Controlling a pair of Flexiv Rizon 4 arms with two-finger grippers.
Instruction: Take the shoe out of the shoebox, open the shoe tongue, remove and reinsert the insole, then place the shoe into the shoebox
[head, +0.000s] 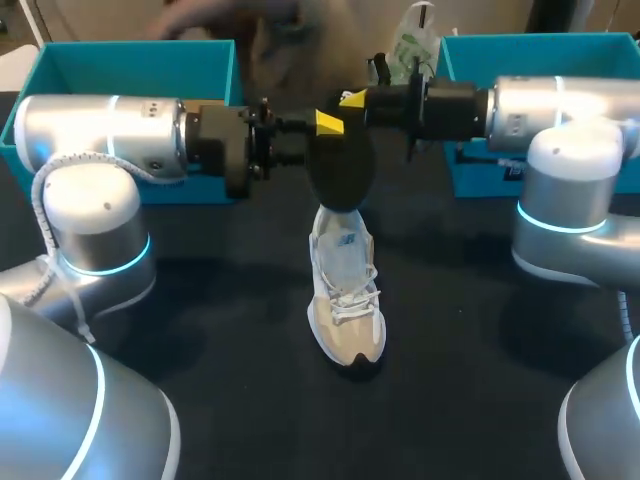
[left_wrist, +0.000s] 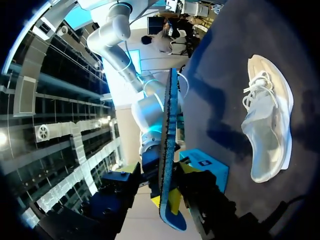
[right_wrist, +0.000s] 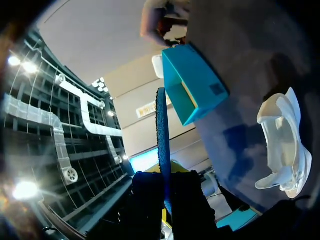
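A black insole (head: 340, 165) hangs upright over the table, held at its top end by my right gripper only. My left gripper (head: 325, 125) comes in from the left and is still open around the insole (left_wrist: 167, 150), with a yellow tip on each side of it (left_wrist: 166, 202). My right gripper (head: 352, 100) comes in from the right and is shut on the same end; in its own view the insole (right_wrist: 161, 140) runs edge-on out of its dark fingers (right_wrist: 165, 200). The white and beige shoe (head: 345, 300) stands on the dark table right below, toe toward me, laces loose (left_wrist: 267, 130) (right_wrist: 282, 140).
One teal shoebox part (head: 140, 60) stands at the back left behind my left arm, another (head: 540, 50) at the back right behind my right arm. A white bag (head: 412, 45) sits between them. Dark tabletop lies around the shoe.
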